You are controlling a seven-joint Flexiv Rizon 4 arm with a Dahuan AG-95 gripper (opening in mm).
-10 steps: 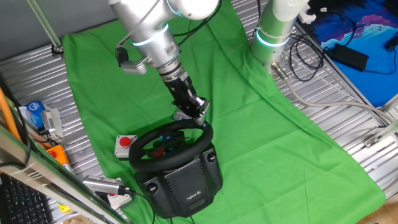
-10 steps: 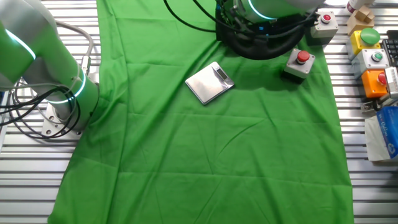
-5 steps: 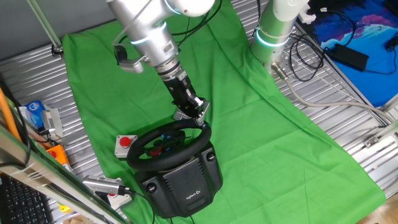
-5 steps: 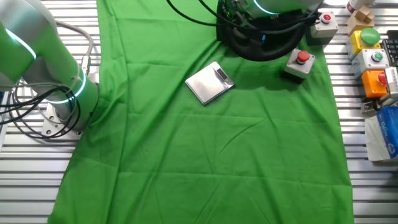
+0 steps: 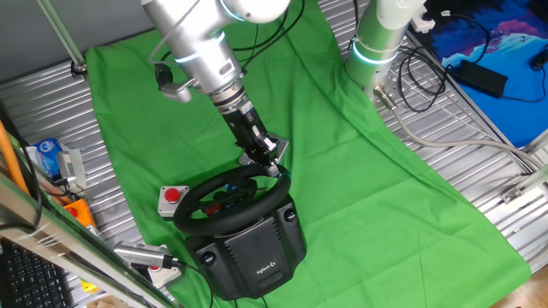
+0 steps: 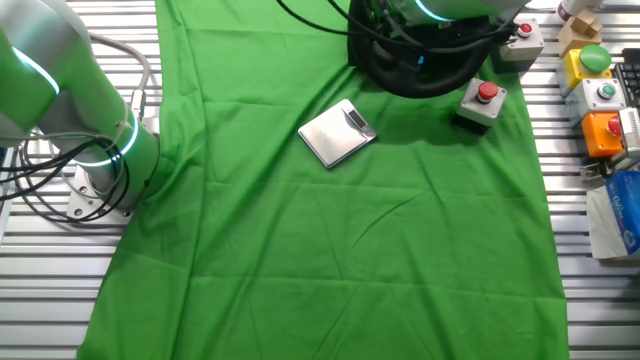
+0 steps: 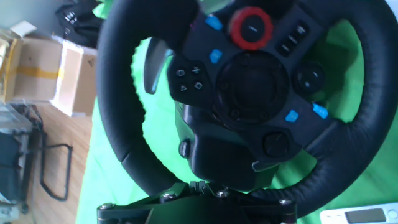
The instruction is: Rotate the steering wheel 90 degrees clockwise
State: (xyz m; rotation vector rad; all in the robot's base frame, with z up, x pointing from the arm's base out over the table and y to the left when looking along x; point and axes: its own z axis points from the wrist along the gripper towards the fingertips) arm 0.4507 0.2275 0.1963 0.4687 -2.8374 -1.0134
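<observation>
Set the two-finger gripper (image 5: 276, 165) against the far rim of the black round steering wheel (image 5: 229, 200), right at the top edge of the ring. Could not tell from any view whether the jaws were clamped on the rim or merely touching it; saw only a dark strip of the hand along the bottom of the hand view, pressed close under the wheel. Showed, in that close view, one red round dial (image 7: 250, 27) and four small blue buttons on the black hub, plus one grey paddle (image 7: 153, 63) behind the rim.

Found the wheel mounted on one bulky black base with a small white logo (image 5: 257, 252), near the front edge of the green cloth (image 5: 360, 171), tilted toward the near side. Counted one silver arm (image 5: 201, 60) reaching down to it, and one second robot base with a glowing ring (image 5: 377, 38) standing well apart at the far side.

Saw one small grey box with a red button (image 5: 172, 198) just beside the wheel on the cloth, not touching it. Noted one flat silver scale (image 6: 337, 133) lying alone on the cloth in the other fixed view, near the wheel's black mass at the top edge. Counted there two grey boxes with red buttons, one yellow box with a green button (image 6: 588, 62), and one orange box (image 6: 602, 134) off the cloth on the metal slats.
</observation>
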